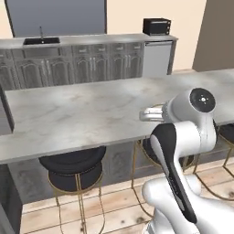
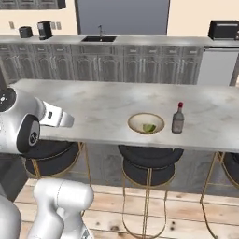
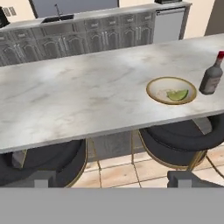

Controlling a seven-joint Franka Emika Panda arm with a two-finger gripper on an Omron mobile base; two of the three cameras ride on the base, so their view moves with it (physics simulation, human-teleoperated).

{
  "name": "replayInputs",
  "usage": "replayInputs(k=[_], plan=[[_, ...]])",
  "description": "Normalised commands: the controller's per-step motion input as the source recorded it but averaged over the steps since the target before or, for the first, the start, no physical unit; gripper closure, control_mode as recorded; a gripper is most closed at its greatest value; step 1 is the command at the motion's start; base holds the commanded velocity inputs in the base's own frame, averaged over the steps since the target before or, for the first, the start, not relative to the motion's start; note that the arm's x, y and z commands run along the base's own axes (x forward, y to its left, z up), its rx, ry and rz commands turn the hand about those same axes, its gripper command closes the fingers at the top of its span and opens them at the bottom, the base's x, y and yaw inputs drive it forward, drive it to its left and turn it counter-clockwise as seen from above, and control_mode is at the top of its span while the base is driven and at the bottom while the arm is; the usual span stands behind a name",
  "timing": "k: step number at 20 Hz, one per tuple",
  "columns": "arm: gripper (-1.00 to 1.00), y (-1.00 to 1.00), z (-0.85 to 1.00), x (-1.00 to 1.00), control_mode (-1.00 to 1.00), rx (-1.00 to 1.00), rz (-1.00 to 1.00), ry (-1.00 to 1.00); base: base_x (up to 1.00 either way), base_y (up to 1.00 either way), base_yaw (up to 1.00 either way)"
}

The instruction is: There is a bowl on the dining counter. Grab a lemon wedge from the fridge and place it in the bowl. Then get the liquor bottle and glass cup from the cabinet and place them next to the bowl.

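- Nearest the hand camera, the jaws' two dark tips [image 3: 113, 178] stand well apart at the bottom of the hand view with nothing between them, so they are spread and empty.
- Largest thing ahead is the dining counter [image 3: 78, 100], a long white marble worktop with grey veins running across all three views.
- Under its near edge stand round black stools [image 2: 148, 165] on thin gold legs. They sit below the worktop, so I judge they would only hinder a low approach.
- On the worktop, at about 2 o'clock in the hand view, sits the bowl [image 3: 171, 91]. The lemon wedge [image 3: 177, 95] lies inside it toward its right side, so that step looks done.
- Just beside the bowl at its 3 o'clock stands the liquor bottle [image 3: 212, 77], upright with a red cap. It is close to the bowl but not touching, so that step looks done too.
- No glass cup can be made out on the worktop, so fetching it from the cabinet and setting it by the bowl seems to be what is left.
- Farther back, at 12 o'clock, runs a grey-cabinet worktop with a sink [image 2: 99, 39], a black microwave [image 2: 224, 29] at its right end, and small dark appliances [image 2: 44, 29] at its left.
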Motion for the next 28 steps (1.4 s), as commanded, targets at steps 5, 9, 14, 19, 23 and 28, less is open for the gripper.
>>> replayInputs(k=[5,9,14,19,23,28], plan=[[-1.00,0.00,0.00,0.00,1.00,0.00,0.00,0.00,-0.06,1.00,0.00],[-1.00,0.00,0.00,0.00,1.00,0.00,0.00,0.00,-0.03,1.00,0.04],[-1.00,0.00,0.00,0.00,1.00,0.00,0.00,0.00,-0.01,1.00,0.09],[-1.00,0.00,0.00,0.00,1.00,0.00,0.00,0.00,0.00,1.00,0.09],[-1.00,0.00,0.00,0.00,1.00,0.00,0.00,0.00,0.03,1.00,0.04],[-1.00,0.00,0.00,0.00,1.00,0.00,0.00,0.00,0.32,1.00,0.01]])
